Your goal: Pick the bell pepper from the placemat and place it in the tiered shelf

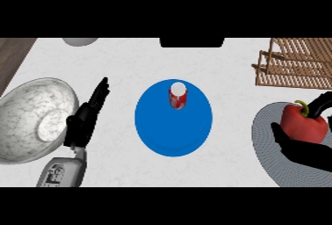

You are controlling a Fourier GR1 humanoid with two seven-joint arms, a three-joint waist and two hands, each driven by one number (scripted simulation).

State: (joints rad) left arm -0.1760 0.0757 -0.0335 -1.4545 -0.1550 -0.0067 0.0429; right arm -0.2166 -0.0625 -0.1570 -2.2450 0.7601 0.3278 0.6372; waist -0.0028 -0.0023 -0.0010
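A red bell pepper [303, 125] with a green stem is held up above the grey round placemat [272, 151] at the right edge of the head view. My right hand [304, 151] is around it: the thumb lies against its left side and the fingers curl over its top right. The wooden tiered shelf [295, 63] stands at the back right, beyond the placemat. My left hand [84, 118] rests open at the left, fingers straight and pointing away, holding nothing.
A blue plate [174, 132] lies in the middle with a red can [178, 96] standing on its far part. A large marbled bowl [32, 118] sits at the left, right beside my left hand. A dark object [192, 42] is at the back edge.
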